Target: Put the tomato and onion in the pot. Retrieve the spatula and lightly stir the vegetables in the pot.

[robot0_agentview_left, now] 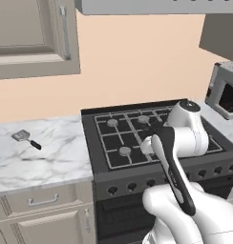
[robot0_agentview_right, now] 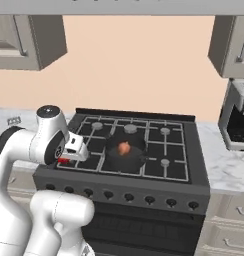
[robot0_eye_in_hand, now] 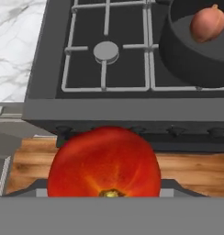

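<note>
The arm (robot0_agentview_left: 185,138) is glossy white, built of rounded, bulbous segments. A black band runs along one link (robot0_agentview_left: 175,176), nearest the stove (robot0_agentview_left: 132,143). A dark round cap with a small pale mark tops the upper joint (robot0_agentview_right: 49,111). The hand block (robot0_agentview_right: 74,147) is white and boxy, with red beneath it.

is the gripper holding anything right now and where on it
Yes: the gripper holds the glossy bright red tomato, clamped across its round sides, in front of the stove's front edge. The finger contacts themselves are hidden.
</note>
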